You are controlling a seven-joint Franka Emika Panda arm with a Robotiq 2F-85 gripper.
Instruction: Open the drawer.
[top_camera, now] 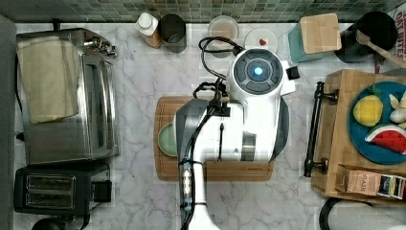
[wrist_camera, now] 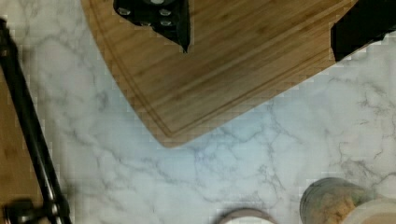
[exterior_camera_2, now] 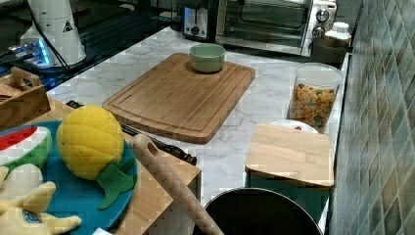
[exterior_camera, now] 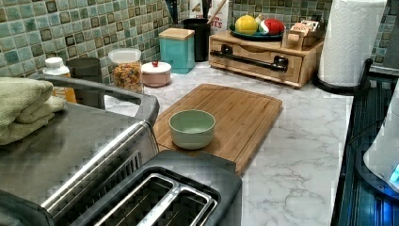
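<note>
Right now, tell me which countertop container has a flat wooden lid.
The teal canister beside the drawer. Its lid is a flat square of light wood; the pasta jar has a clear lid, the pink dish a red-knobbed one.

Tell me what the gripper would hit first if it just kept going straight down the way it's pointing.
Most likely the cutting board: the open gripper points down over it near a rounded corner, with nothing between. Height above it is unclear. The drawer's handle lies off to the side.
</note>
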